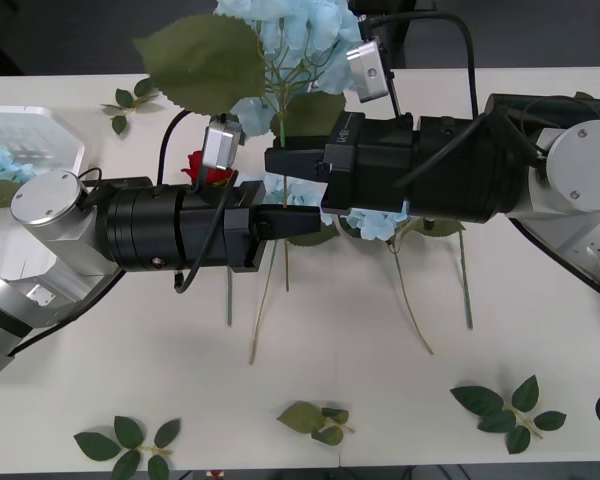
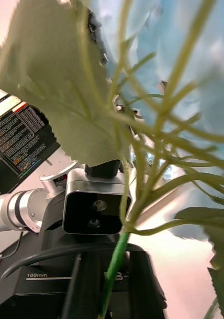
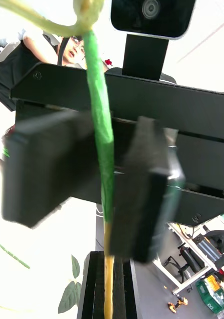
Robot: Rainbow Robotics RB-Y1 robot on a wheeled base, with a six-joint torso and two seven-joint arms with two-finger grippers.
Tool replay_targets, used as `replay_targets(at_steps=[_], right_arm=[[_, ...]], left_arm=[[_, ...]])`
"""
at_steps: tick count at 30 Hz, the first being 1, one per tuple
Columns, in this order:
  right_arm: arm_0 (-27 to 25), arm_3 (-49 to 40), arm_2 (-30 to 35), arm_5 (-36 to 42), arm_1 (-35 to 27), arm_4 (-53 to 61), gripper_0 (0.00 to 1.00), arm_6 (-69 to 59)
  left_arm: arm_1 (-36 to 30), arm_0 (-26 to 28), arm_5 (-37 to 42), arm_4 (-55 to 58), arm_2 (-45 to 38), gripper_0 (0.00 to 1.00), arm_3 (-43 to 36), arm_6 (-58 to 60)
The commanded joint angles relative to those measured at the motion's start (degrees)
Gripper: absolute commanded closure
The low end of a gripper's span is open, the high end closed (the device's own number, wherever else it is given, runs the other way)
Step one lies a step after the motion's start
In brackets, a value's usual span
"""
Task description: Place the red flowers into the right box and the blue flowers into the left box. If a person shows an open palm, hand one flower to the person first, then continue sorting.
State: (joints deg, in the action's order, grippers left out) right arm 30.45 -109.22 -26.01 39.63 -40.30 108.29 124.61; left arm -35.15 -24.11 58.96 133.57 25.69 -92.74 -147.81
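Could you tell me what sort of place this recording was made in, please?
Probably a robotics lab or workshop: a white table strewn with artificial blue flowers, a monitor full of text, and office chairs with tools on the floor behind.

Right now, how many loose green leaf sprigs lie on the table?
4 leaf sprigs: three along the near edge, left, middle, right; one at the back near the white plastic tray. Arms may hide others.

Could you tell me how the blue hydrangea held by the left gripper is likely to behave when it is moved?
The blue flower is probably top-heavy: its wide head and large leaf stand above a thin stem, so it may sway or pivot. The stem looks fairly stiff, standing upright where the left gripper pinches it. It is likely light.
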Motion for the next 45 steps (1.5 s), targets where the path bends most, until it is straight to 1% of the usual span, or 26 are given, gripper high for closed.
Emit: replay_targets(at_steps=[1,4,5,7,9,10,11,14,18,21,24,25,26,27,29,33,36,38,40,44,45], right_arm=[[0.0,-0.6,3.2,-0.5,-5.2,1.5,0.35,-0.9],[-2.4,-0.6,6.5,0.9,-7.9,3.1,0.17,-0.5],[-2.9,-0.6,7.3,1.5,-8.2,3.1,0.14,-0.4],[-4.6,-0.3,11.1,5.2,-9.4,3.2,0.09,-0.9],[-5.8,0.7,13.7,8.1,-9.6,4.2,0.09,-0.9],[-7.0,2.3,16.5,11.5,-9.6,5.6,0.09,-0.6],[-7.5,3.1,17.7,13.0,-9.6,6.3,0.09,-0.5],[-9.7,8.0,23.6,21.1,-9.6,9.1,0.09,-0.2],[-10.1,13.0,29.0,29.6,-9.6,5.8,0.09,0.3],[-10.1,15.4,30.8,34.1,-9.6,0.6,0.09,0.1],[-10.2,15.9,30.9,35.8,-9.7,-5.7,0.09,-0.4],[-10.2,16.0,30.3,35.9,-9.7,-10.6,0.08,-0.6],[-10.2,16.0,29.9,35.7,-9.6,-12.6,0.09,-0.8],[-10.2,16.1,28.6,34.8,-9.6,-17.1,0.09,-1.2],[-10.6,16.6,26.9,32.7,-9.5,-22.1,0.09,-1.8],[-10.1,19.0,22.7,28.9,-8.8,-29.4,0.09,-10.8],[-8.2,21.1,19.2,25.1,-6.1,-36.7,0.09,-17.5],[-7.1,22.4,18.0,23.7,-4.2,-39.4,0.09,-20.7],[-4.8,25.0,16.3,21.9,-0.7,-43.2,0.09,-25.2],[-1.2,30.0,16.2,21.4,4.7,-48.9,0.09,-30.7],[-0.7,30.6,16.3,21.2,5.2,-49.8,0.09,-31.4]], left_arm=[[0.8,-2.3,-0.3,1.0,0.6,1.0,-0.7,-1.6],[0.7,-2.3,-0.3,1.0,0.6,1.0,-0.7,-1.6],[0.7,-2.3,-0.3,1.0,0.6,1.0,-0.7,-1.6],[0.6,-2.3,-0.3,1.0,0.6,1.0,-0.6,-1.6],[0.5,-2.3,-0.4,1.0,0.6,1.0,-0.7,-1.5],[0.4,-2.3,-0.3,1.0,0.6,1.0,-0.6,-1.4],[0.3,-2.3,-0.3,1.0,0.6,1.0,-0.6,-1.3],[-1.3,-2.4,-0.3,1.0,0.6,1.0,-0.7,-0.9],[-5.1,-3.0,-0.4,1.1,0.6,1.0,-0.7,0.7],[-9.7,-3.3,-0.4,1.0,0.7,1.0,-0.7,5.4],[-14.6,-3.9,-0.4,-0.9,0.7,1.0,-0.7,9.9],[-17.7,-4.3,-0.3,-2.1,0.8,1.0,-0.7,12.2],[-19.0,-4.5,-0.2,-2.6,0.8,1.0,-0.7,13.5],[-22.1,-4.9,0.6,-3.9,0.9,1.0,-0.7,16.9],[-26.2,-5.6,2.2,-5.7,0.9,1.0,-0.7,21.2],[-34.2,-6.4,6.2,-8.8,0.9,1.0,-0.7,30.6],[-39.9,-6.4,9.4,-10.8,0.9,1.0,-0.3,36.1],[-41.8,-6.4,11.4,-11.6,0.9,1.0,0.2,37.9],[-44.6,-6.3,14.6,-12.4,0.9,1.0,1.4,39.9],[-48.3,-6.3,20.0,-14.4,0.4,1.0,5.3,41.4],[-48.6,-6.3,20.4,-14.8,0.3,1.0,6.0,41.5]])
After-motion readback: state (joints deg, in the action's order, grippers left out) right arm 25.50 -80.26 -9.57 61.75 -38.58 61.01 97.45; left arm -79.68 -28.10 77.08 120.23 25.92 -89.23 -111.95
